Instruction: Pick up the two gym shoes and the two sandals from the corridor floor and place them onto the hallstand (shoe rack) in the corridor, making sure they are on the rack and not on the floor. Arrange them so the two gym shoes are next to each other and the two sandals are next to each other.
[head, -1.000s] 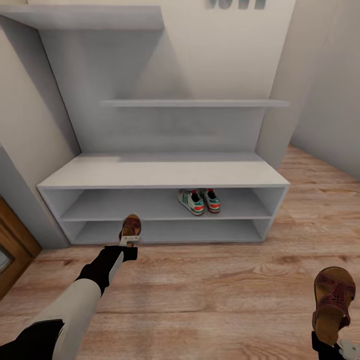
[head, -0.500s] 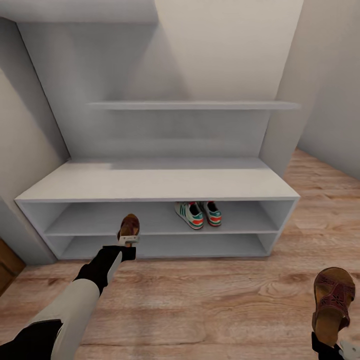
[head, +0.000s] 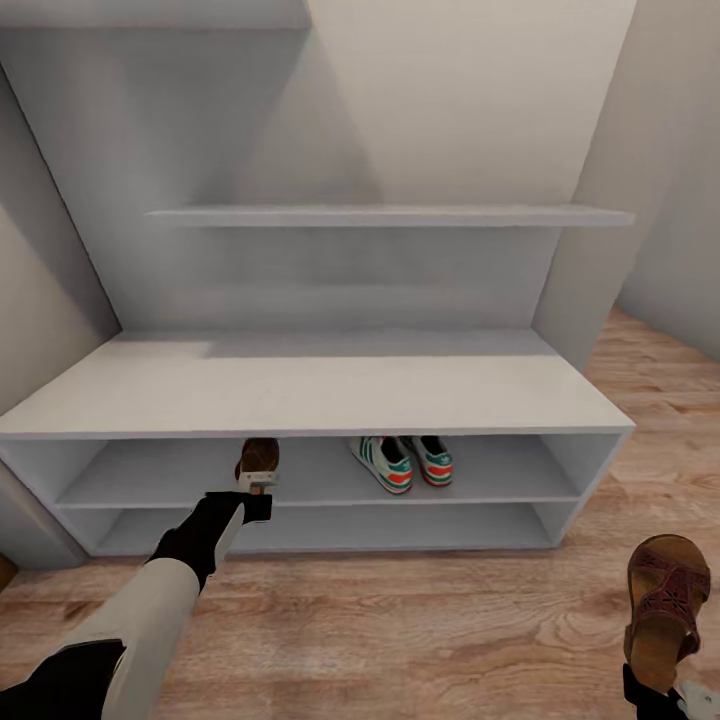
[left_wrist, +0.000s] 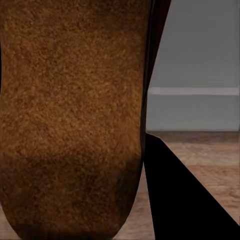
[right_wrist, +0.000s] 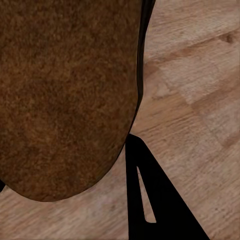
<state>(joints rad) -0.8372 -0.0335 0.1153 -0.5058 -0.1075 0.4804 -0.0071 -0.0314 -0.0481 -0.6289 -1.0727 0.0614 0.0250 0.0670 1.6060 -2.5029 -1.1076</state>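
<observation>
Hallstand (head: 320, 390): light-grey, two open shelf rows. Gym shoes (head: 402, 463): cream-white, green stripes, red heel patches; side by side on upper shelf row, right of centre, heels outward. One brown sandal (head: 258, 462) held at upper shelf's front edge, left of the sneakers. Second sandal (head: 665, 610), cut-out upper, held above wood-plank corridor floor (head: 420, 630), well apart to the right.

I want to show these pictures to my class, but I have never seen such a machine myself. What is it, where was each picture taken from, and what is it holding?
These are simulator pictures of a wheeled robot with two arms. The big picture looks down from its head at a grey hallstand. Two gym shoes sit side by side on its upper shelf. The left gripper holds one brown sandal at that shelf; the right gripper holds the other sandal above the wooden floor. The two close-ups come from wrist cameras, each seeing its sandal's sole.
</observation>
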